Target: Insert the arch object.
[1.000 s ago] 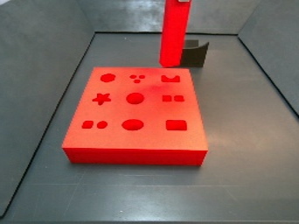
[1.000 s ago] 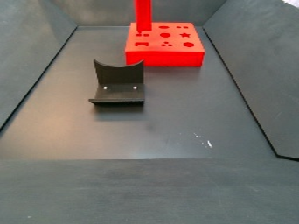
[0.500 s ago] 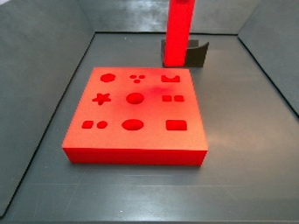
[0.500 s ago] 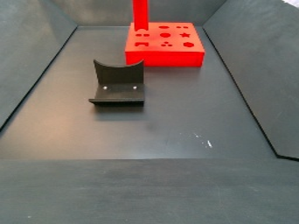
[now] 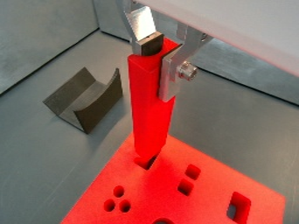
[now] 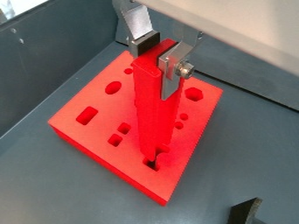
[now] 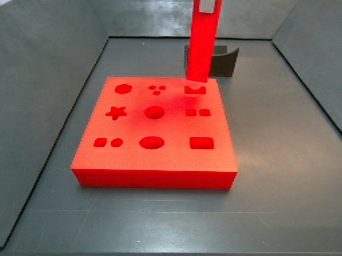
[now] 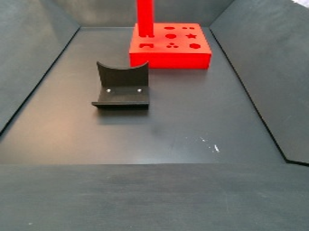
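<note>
The arch object (image 5: 149, 105) is showing as a tall, thin red piece, and it is standing upright with its upper end clamped in the gripper (image 5: 160, 59). Its lower end is coming down onto the red board (image 7: 134, 160) at the arch-shaped hole (image 7: 197, 90), which is lying in the far right part of the board's hole pattern in a side view. In both wrist views a dark slot is showing right at the foot of the piece (image 6: 149, 105). How deep the end is sitting in the hole cannot be told.

The gripper is sitting above the board, and its fingers and part of its pale body are showing, in both wrist views. The two flat silver fingers (image 5: 176, 72) are pressing on opposite faces of the piece's top, opened only as wide as the piece is thick. In both side views the red piece (image 7: 203, 40) is running up out of the top of the picture, and only a bit of a silver gripper finger is showing there, in one of them.

The board is lying flat on the dark grey floor, with round, star, square and oblong holes spread over its top. The dark fixture (image 7: 225, 62) is standing on the floor just beyond the board's far right corner in a side view. In a side view from the opposite end the fixture (image 8: 121, 87) is standing near and left, apart from the board (image 8: 169, 60) farther back.
</note>
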